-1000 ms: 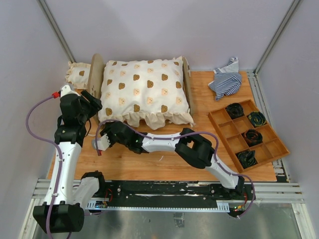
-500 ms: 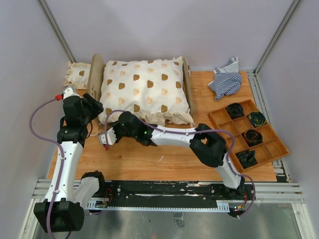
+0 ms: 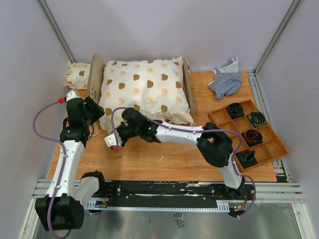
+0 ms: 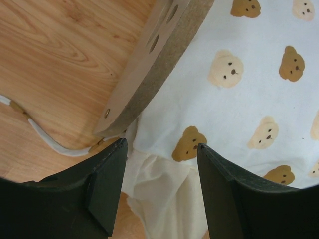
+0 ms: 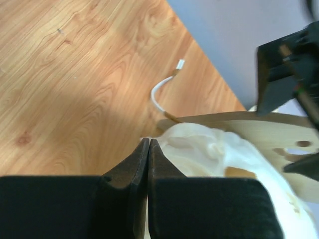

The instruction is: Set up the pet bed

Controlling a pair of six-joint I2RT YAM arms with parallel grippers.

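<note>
Pet bed point(image 3: 95, 74): stood at the far left of the table point(image 3: 164, 159), lengthwise left to right. Showed only its two rounded wooden end boards, one at each end of the big cushion.

Big cushion point(image 3: 144, 89): lay in the bed, cream with brown bear faces. Hid the whole base and spilled a frilled edge over the near side onto the table.

Small cushion point(image 3: 78, 74): lay outside the bed, just left of the left end board point(image 4: 149, 64). Could not be judged as touching it or not.

Left gripper point(image 3: 98, 112): hung at the bed's near-left corner with fingers apart, clamped on nothing. In the wrist view, framed the near end of the left end board and the big cushion's corner between the fingers.

Right gripper point(image 3: 111, 142): reached in from the right, low over the table, just near of the big cushion's near-left corner. Kept both fingers pressed together with nothing seen between them. Sat with the frill point(image 5: 199, 149) just beside the tips; contact could not be told.

White cable point(image 5: 154, 94): lay loose and curved on the table beside the near end of the left end board.

Striped cloth point(image 3: 225, 79): lay crumpled at the far right of the table, well apart from the bed.

Wooden tray point(image 3: 273, 147): sat askew at the right edge, near of the striped cloth. Held dark rolled items in four of its compartments.
</note>
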